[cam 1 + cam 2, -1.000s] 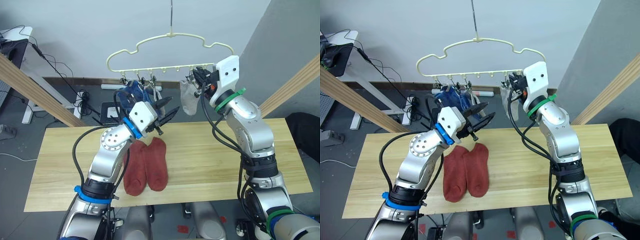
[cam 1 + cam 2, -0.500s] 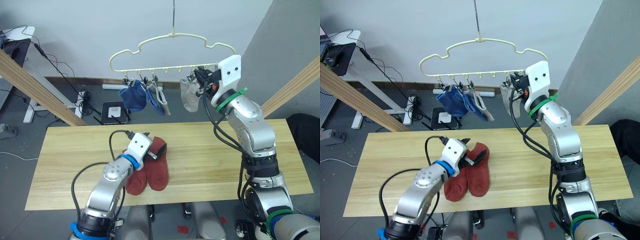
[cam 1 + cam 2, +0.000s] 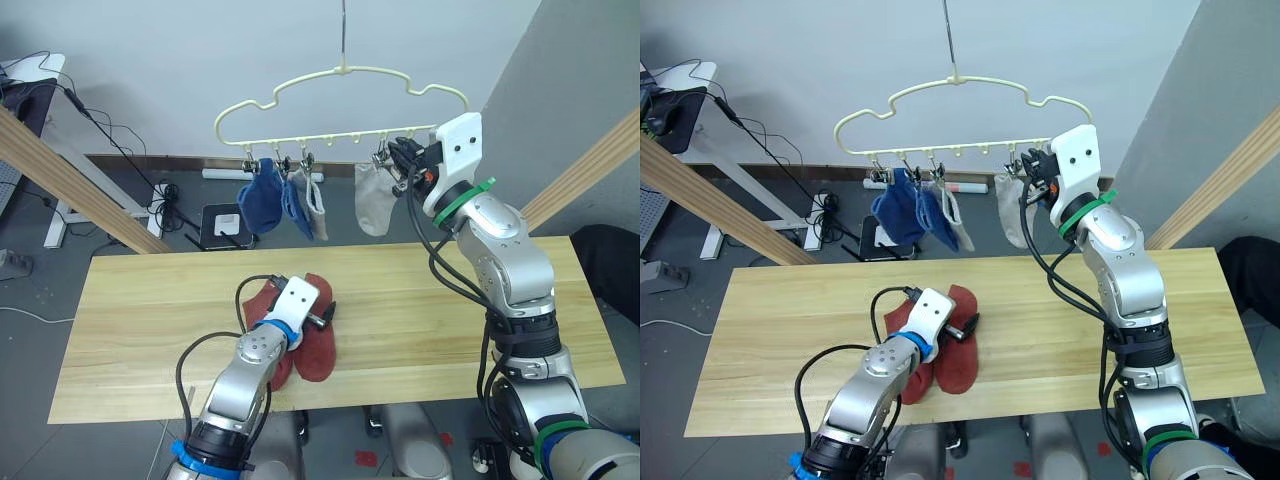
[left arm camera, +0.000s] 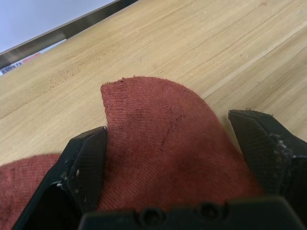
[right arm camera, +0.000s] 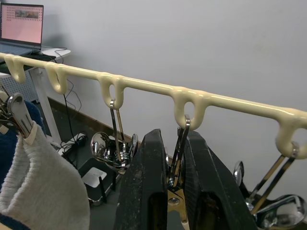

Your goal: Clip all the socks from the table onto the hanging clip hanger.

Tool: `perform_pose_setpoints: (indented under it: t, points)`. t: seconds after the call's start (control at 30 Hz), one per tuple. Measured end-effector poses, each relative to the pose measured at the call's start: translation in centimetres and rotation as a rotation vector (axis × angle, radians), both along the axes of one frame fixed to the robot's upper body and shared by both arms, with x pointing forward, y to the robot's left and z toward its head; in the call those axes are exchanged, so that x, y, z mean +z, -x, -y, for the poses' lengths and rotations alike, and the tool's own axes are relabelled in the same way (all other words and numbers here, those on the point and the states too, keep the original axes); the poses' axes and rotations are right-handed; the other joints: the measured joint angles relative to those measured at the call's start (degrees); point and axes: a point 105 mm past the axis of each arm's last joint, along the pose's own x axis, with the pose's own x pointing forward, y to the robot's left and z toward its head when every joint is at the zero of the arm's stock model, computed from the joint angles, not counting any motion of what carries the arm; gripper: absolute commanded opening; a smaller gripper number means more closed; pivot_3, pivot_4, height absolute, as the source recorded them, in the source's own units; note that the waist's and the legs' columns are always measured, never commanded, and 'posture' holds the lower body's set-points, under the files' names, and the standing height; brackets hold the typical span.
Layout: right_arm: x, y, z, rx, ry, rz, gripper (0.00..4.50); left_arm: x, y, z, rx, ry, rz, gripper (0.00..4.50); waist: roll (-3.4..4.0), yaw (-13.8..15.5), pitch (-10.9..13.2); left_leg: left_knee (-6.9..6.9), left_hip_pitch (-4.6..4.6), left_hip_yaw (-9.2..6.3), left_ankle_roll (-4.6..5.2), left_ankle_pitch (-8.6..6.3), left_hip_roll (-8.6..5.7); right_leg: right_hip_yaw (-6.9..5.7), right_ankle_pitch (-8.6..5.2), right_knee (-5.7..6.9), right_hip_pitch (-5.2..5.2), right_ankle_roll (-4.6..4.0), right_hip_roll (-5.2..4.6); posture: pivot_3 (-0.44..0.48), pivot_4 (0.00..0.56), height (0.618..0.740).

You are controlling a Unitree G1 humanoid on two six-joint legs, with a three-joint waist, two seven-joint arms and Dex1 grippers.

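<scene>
Straddling red sock [image 4: 158, 139] — left claw [image 4: 177, 158], agape.

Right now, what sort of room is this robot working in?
Probably a lab or workshop, not a home: a plain wooden table, loose cables on the floor, and a laptop on a side desk.

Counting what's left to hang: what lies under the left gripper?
Two rust red socks lie side by side on the table under the open left gripper. The arm covers most of the left one.
</scene>
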Motion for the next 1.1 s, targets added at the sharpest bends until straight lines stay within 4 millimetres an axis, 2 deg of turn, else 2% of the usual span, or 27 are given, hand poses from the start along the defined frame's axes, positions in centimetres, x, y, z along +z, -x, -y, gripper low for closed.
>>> perform_pose_setpoints:
  t: [0.13,0.3,0.53,0.6,0.7,0.8,0.87,0.93,1.03,1.07,1.1]
  points:
    - [-0.1,0.0,-0.1,0.002,-0.005,-0.006,0.11,0.0,-0.4,-0.2,-0.001,-0.02,0.003,3.65,0.0,0.0,0.0,0.01,0.03,0.0,0.01,0.0,0.0,0.0,0.0,0.03,0.01,0.0,0.0,-0.159,0.35,0.74]
    - [-0.1,0.0,-0.2,0.004,-0.009,-0.01,0.11,0.0,-0.3,-0.4,-0.017,-0.032,0.017,2.04,0.0,0.01,0.0,0.0,0.02,0.0,0.0,0.01,0.0,0.0,0.0,0.01,0.01,0.0,0.0,-0.159,0.35,0.74]
    - [-0.2,0.0,-0.3,0.004,-0.012,-0.015,0.11,0.0,-0.1,-0.7,-0.059,-0.072,0.058,0.02,0.0,0.0,0.0,-0.01,0.02,0.0,0.0,0.0,0.01,-0.01,0.0,0.0,0.0,0.0,0.0,-0.16,0.35,0.74]
    - [-0.2,0.0,-0.2,0.002,-0.014,-0.015,0.11,0.5,-0.2,-0.5,-0.115,-0.1,0.111,0.0,0.0,0.01,0.0,-0.01,0.01,0.0,0.0,0.0,0.01,0.0,0.0,0.0,0.0,-0.01,0.0,-0.16,0.35,0.74]
    - [-0.2,-0.1,-0.1,-0.001,-0.015,-0.016,0.11,2.5,-0.6,0.4,-0.21,-0.108,0.218,0.0,0.0,0.04,0.0,-0.01,0.0,0.0,0.0,0.01,0.01,-0.01,0.01,0.0,0.0,-0.01,0.0,-0.16,0.35,0.74]
    - [-0.2,-0.1,-0.1,-0.003,-0.016,-0.019,0.11,6.3,-0.7,2.5,-0.36,-0.053,0.385,0.0,0.0,0.11,0.0,-0.01,-0.03,0.01,-0.04,0.03,0.0,-0.01,0.01,-0.05,0.0,-0.01,-0.02,-0.16,0.35,0.74]
    - [-0.2,-0.1,0.0,-0.006,-0.02,-0.02,0.11,9.1,-0.1,4.3,-0.467,0.022,0.49,0.0,0.0,0.11,0.0,-0.01,-0.05,0.04,-0.15,0.09,0.0,0.0,0.01,-0.1,0.0,-0.01,-0.03,-0.167,0.354,0.74]
    - [-0.1,-0.1,0.2,-0.008,-0.027,-0.02,0.11,11.1,0.5,5.8,-0.541,0.074,0.564,0.0,0.0,0.07,0.0,-0.03,-0.05,0.06,-0.19,0.11,0.0,0.0,0.01,-0.15,0.01,-0.01,-0.03,-0.167,0.354,0.74]
    - [0.0,-0.1,0.3,-0.012,-0.031,-0.02,0.11,12.5,0.7,8.1,-0.601,0.125,0.614,0.0,0.0,0.04,0.0,-0.04,-0.05,0.06,-0.14,0.08,-0.02,0.0,0.01,-0.16,0.01,-0.01,-0.03,-0.169,0.353,0.74]
    - [0.0,-0.1,0.3,-0.011,-0.031,-0.019,0.11,12.5,0.7,8.2,-0.605,0.128,0.614,0.0,0.0,0.03,0.0,-0.04,-0.06,0.06,-0.06,0.04,-0.02,0.0,0.01,-0.16,0.01,-0.01,-0.02,-0.169,0.353,0.74]
    - [0.1,-0.1,0.5,-0.017,-0.035,-0.021,0.11,12.4,0.2,9.3,-0.61,0.125,0.62,0.0,0.0,0.02,0.0,-0.03,-0.05,0.06,-0.04,0.03,-0.04,0.0,0.01,-0.13,0.0,-0.01,-0.02,-0.169,0.353,0.74]
